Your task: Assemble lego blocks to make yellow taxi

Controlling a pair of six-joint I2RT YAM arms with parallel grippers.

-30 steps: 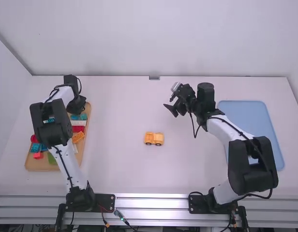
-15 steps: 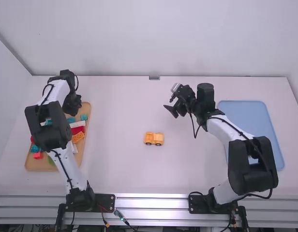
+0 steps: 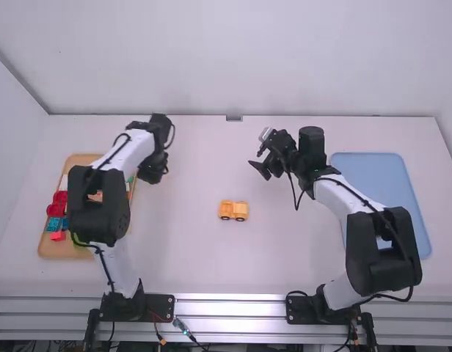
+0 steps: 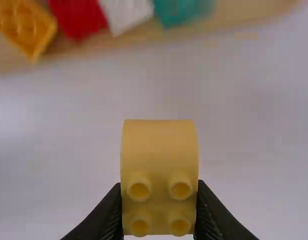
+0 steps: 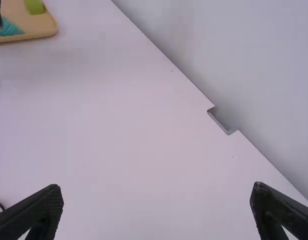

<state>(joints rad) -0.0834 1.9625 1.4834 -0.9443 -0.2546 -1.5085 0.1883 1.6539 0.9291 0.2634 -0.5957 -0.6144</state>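
"What's in the left claw [image 3: 154, 174]?"

"A yellow block [image 4: 159, 150], pinched between its two fingers, studs showing. The claw is just past the right edge of the tan tray [image 3: 72, 253], near that tray's far right corner."

"And the right claw [image 3: 257, 158]?"

"Spread wide, holding nothing, over the far half of the tabletop [image 3: 189, 257]."

"Where's the little yellow car [image 3: 227, 206]?"

"Near the middle of the tabletop, wheels on it, between the claws from side to side and closer to the near edge than either."

"Anything farther out?"

"Red blocks [image 3: 57, 208] in the tan tray toward the left edge, and a blue tray [image 3: 369, 165] by the right edge."
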